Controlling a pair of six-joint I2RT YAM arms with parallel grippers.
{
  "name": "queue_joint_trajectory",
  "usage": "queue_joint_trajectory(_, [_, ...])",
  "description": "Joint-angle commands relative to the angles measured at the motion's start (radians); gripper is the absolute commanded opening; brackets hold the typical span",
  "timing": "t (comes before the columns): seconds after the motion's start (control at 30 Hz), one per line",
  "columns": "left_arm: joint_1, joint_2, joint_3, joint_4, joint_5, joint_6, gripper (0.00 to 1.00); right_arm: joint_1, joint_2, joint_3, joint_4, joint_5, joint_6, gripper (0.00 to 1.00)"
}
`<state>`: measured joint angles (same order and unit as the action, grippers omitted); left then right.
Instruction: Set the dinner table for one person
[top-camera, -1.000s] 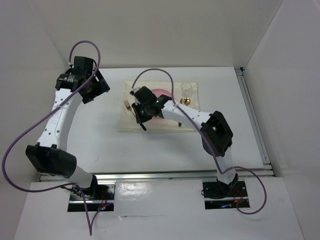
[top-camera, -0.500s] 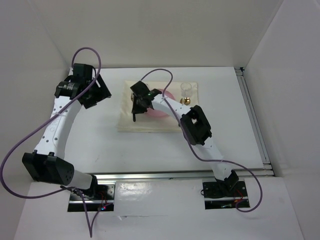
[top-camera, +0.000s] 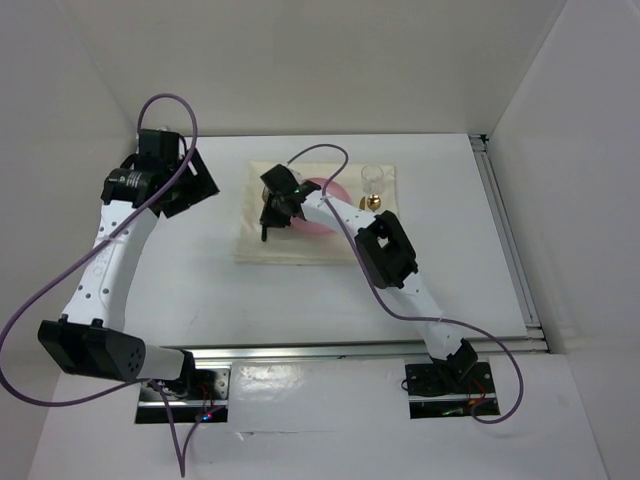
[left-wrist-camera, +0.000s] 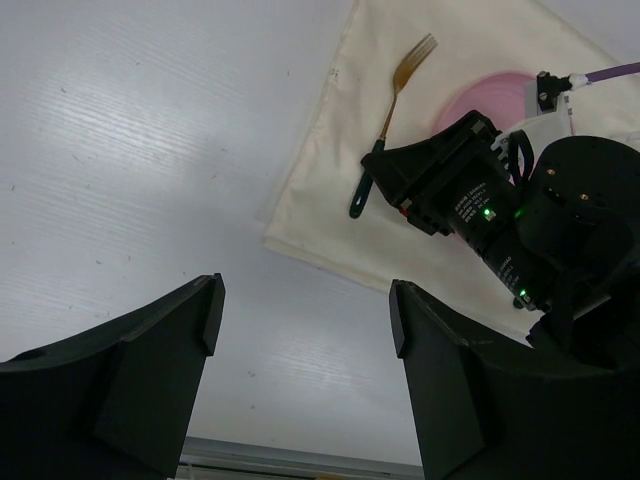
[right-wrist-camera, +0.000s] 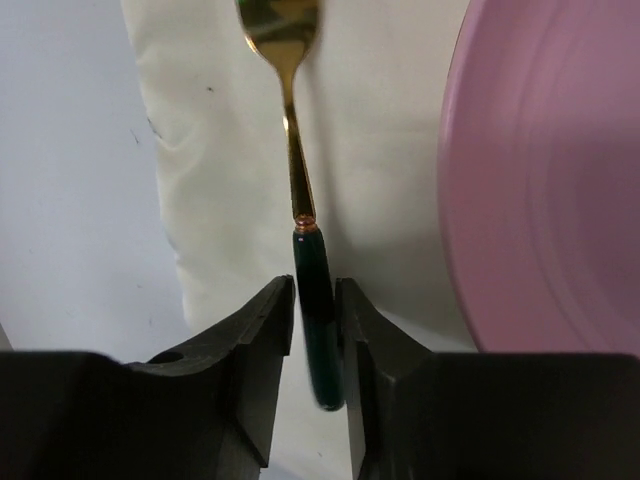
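Note:
A gold fork with a dark green handle (right-wrist-camera: 290, 130) (left-wrist-camera: 395, 85) lies on the cream cloth mat (top-camera: 300, 250) (left-wrist-camera: 330, 220), left of the pink plate (right-wrist-camera: 540, 170) (top-camera: 322, 224). My right gripper (right-wrist-camera: 315, 300) (top-camera: 270, 215) straddles the fork's handle with its jaws a little apart. A thin gap shows on the left side of the handle, whose end is blurred. My left gripper (left-wrist-camera: 305, 300) (top-camera: 185, 185) hovers wide open and empty over the white dinner table (top-camera: 200, 280), left of the mat.
A clear glass (top-camera: 373, 178) and a small gold object (top-camera: 372, 202) stand at the mat's far right corner. Aluminium rails (top-camera: 510, 240) edge the table at the right and near sides. White walls enclose the back and sides.
My right gripper moved toward the mat's far left and lowered the fork onto it, and its jaws eased apart slightly. The left arm drew back a little to the left.

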<state>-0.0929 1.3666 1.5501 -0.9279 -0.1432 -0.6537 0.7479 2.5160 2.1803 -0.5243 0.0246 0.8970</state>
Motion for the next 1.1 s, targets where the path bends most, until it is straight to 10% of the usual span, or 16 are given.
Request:
queue_joint_trajectory(0.0, [0.004,-0.044,0.002,-0.012,-0.027,0.032,0.84,-0.005,-0.008,0.003,0.07,0.008,0.02,0.37])
queue_joint_trajectory(0.53, [0.004,-0.084,0.013,-0.012,-0.079,0.051,0.88,0.004,-0.276,-0.125,0.11,0.003,-0.121,0.65])
queue_joint_trajectory(0.73, [0.004,-0.063,0.004,0.027,-0.055,0.071,0.88,-0.017,-0.502,-0.278,0.069,0.129,-0.237,1.0])
queue_joint_trajectory(1.07, [-0.007,0.035,-0.019,0.106,0.077,0.154,1.0,-0.238,-0.854,-0.589,-0.382,0.541,-0.124,1.0])
